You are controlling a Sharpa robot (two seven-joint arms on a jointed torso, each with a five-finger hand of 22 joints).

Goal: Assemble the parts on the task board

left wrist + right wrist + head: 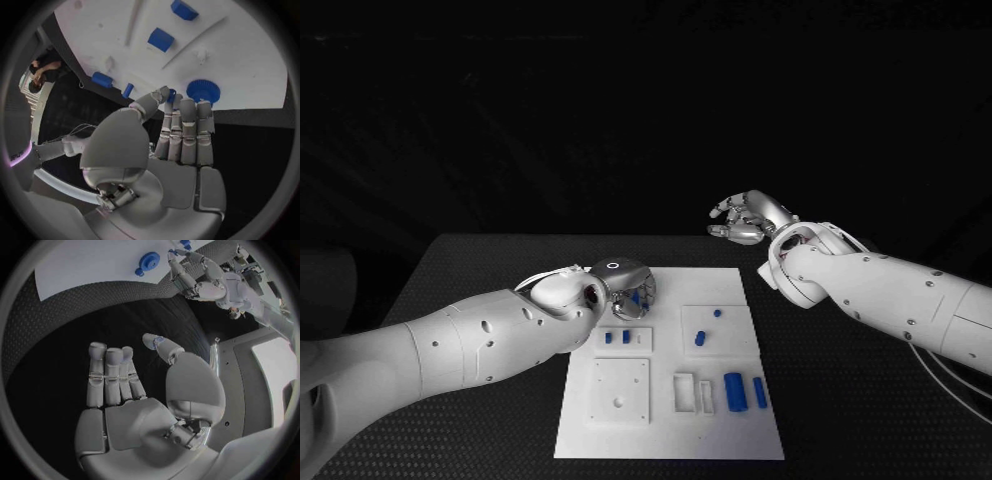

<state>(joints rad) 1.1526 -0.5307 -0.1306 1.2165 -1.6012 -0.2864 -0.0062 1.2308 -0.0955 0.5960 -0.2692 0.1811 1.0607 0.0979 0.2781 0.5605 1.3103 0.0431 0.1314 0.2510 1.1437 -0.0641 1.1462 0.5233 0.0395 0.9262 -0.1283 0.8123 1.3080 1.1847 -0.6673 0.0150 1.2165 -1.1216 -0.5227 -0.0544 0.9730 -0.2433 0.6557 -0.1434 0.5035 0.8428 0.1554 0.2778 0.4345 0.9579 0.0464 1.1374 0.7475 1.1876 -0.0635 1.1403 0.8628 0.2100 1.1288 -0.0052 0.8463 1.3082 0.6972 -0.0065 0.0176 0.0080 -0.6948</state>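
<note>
At the far edge of the white task board point(668, 440), my closing left hand point(181, 132) reaches a small, blue, toothed plastic gear point(202, 91), likely light, rigid; I'd pinch its rim. Right hand point(134, 385) open.

Robotics lab: black padded table point(473, 400), dark backdrop, white task board point(668, 435) w/ test parts.

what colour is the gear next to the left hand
Blue. The gear shows best in the left wrist view, just beyond the left hand.
</note>
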